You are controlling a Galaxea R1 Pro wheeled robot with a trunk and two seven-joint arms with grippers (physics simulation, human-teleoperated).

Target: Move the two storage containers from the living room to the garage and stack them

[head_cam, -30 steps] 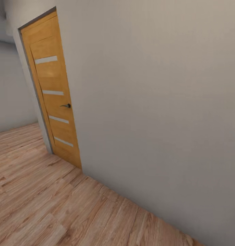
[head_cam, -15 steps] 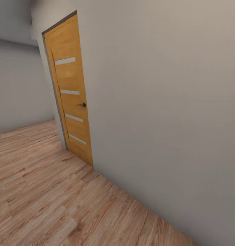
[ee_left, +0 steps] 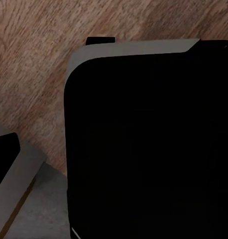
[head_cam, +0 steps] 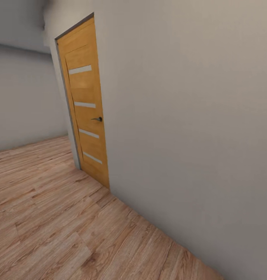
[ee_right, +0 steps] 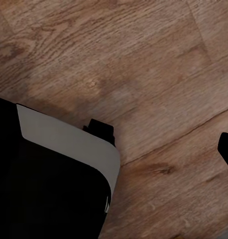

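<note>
The two storage containers are out of view. An orange-wood door (head_cam: 86,105) with four pale horizontal slits and a dark handle (head_cam: 97,119) stands shut in a white wall (head_cam: 187,116) ahead and to the left. Light wood planks (head_cam: 51,217) cover the ground in front of it. Both wrist views look down on the same planks (ee_right: 144,64) past my own black, grey-edged body (ee_left: 144,149) (ee_right: 44,189).
The white wall runs diagonally from the door towards the lower right, close on my right side. Another pale wall (head_cam: 24,101) closes the far left. Open plank floor stretches to the left and front.
The whole head view has shifted, so the camera has moved. The door now sits further right in the picture and looks a little smaller. Nothing in the room itself has moved.
</note>
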